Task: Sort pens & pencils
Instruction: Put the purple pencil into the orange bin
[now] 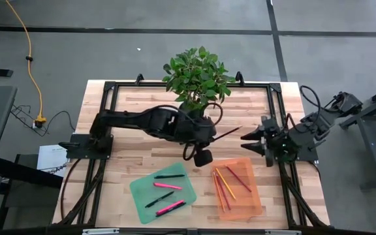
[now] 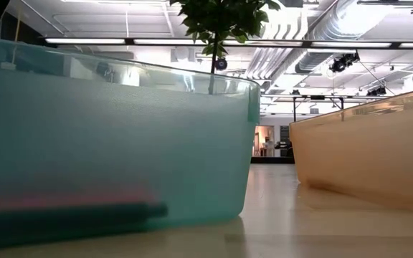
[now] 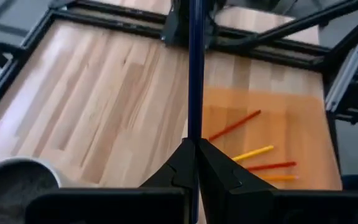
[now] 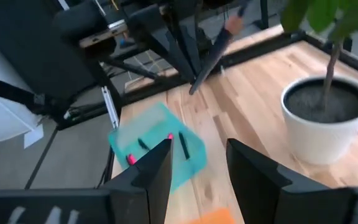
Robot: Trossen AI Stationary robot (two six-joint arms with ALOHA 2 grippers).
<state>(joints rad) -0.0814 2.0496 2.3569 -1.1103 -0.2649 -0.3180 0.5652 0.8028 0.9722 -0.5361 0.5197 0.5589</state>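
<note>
Now our left gripper (image 3: 194,163) pinches a dark pencil (image 3: 195,68) above the table near the orange tray (image 1: 256,196), our right gripper (image 1: 250,142) open nearby, so we risk it glancing off that gripper.

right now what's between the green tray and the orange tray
Only bare wood tabletop lies between the green tray and the orange tray; no pen or pencil sits there. The high view shows it, and the low view agrees.

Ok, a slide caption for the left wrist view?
Left claw shut on a dark pencil, above the table near the orange tray holding more pencils.
</note>
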